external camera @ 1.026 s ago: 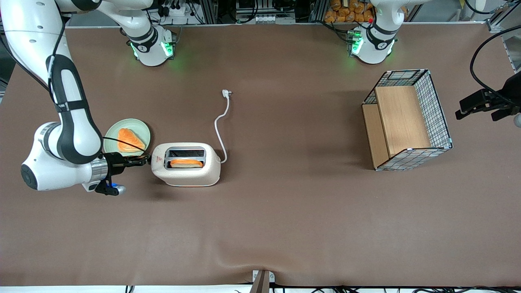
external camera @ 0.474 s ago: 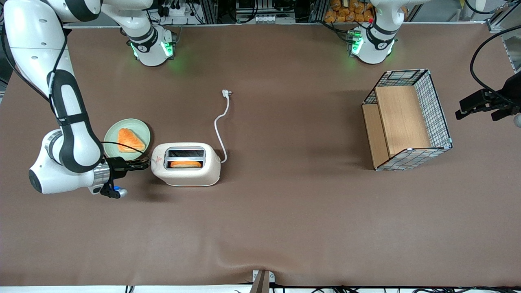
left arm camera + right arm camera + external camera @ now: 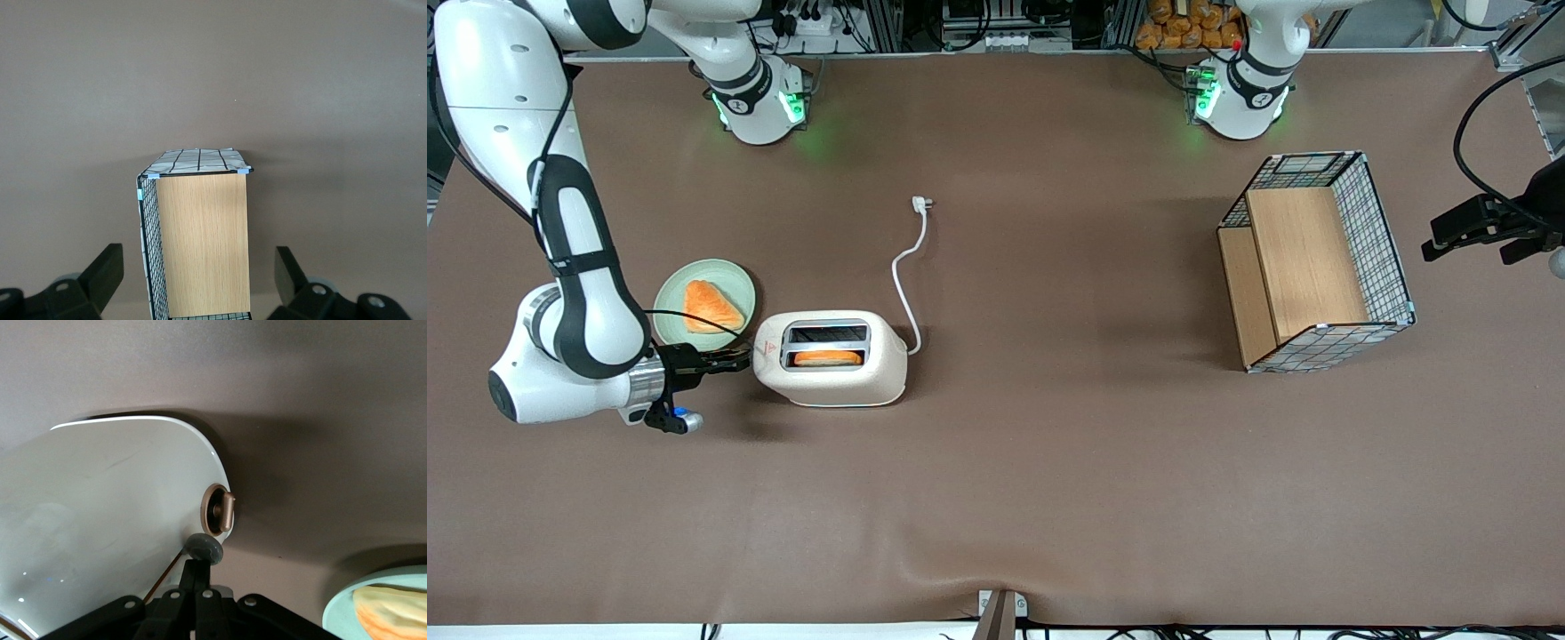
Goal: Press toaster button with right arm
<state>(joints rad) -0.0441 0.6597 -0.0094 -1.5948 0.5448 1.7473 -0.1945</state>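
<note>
Gripper: slim black gripper (image 3: 740,358) on the white, black-banded right arm (image 3: 574,293), fingers pressed together, tip against the toaster's short end.
Button: small pale grey knob (image 3: 204,548) under the fingertips.
Toaster: cream-white two-slot toaster (image 3: 830,359), just beside the pale green plate (image 3: 671,300).
Progress: contact looks made; bread sits low, release is left.

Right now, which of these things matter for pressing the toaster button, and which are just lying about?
In the job:
toaster
button, on the toaster's short end
end effector, at that short end, against the button

Lying about:
green plate with a bread slice
wire basket, toward the parked arm's end
</note>
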